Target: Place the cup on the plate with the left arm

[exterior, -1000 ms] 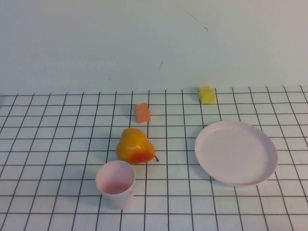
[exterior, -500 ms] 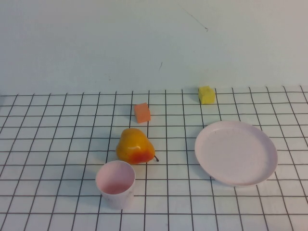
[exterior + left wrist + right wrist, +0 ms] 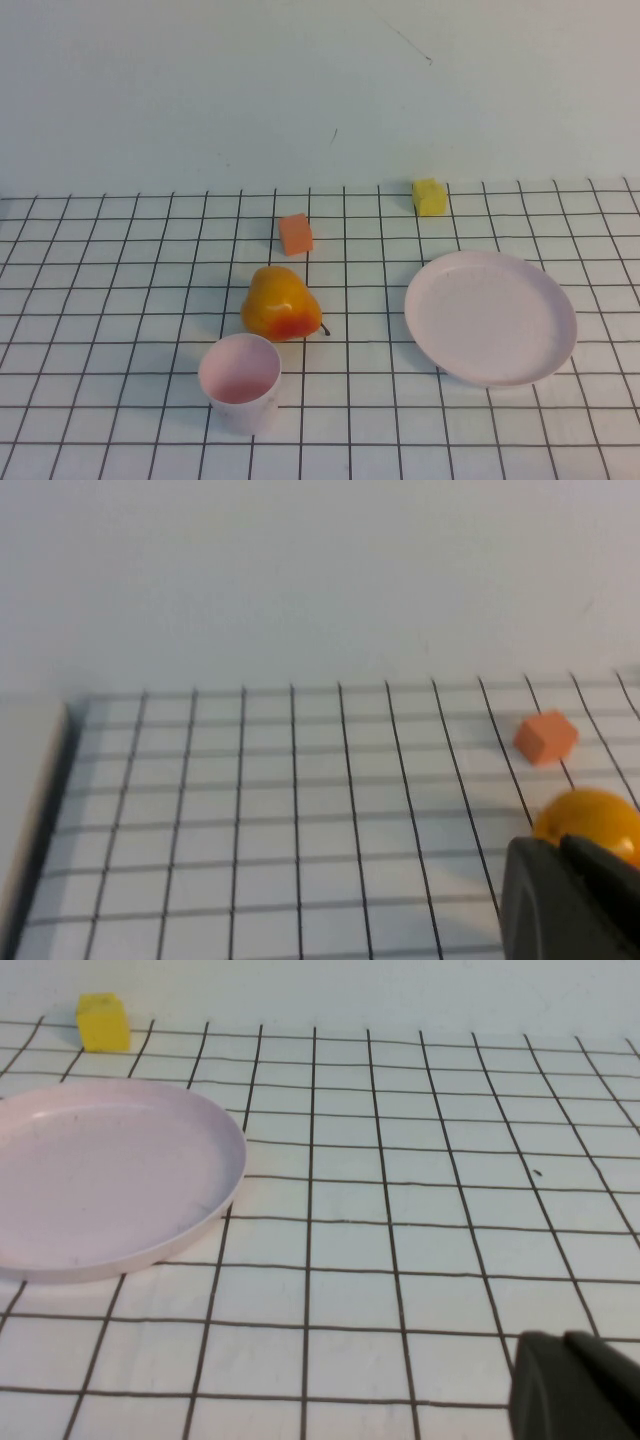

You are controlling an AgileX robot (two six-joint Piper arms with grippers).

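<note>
Nothing has moved since the earlier frames; every object lies in the same place on the table [image 3: 120,300]. The cup [image 3: 240,382] stands upright with its opening up, on the near part of the grid, just in front of the pear [image 3: 281,304] and well apart from the plate [image 3: 490,317], which lies flat to the right and carries nothing. An orange cube [image 3: 295,234] sits behind the pear, and a yellow cube [image 3: 429,196] sits behind the plate. The left gripper [image 3: 575,895] shows only as a dark blurred part in its wrist view, with the pear [image 3: 590,820] just beyond it and the orange cube [image 3: 545,736] farther on; I cannot tell how its fingers stand. The right gripper [image 3: 575,1385] is also only a dark part in its wrist view, the plate [image 3: 110,1175] ahead and to one side; its fingers cannot be judged either.
</note>
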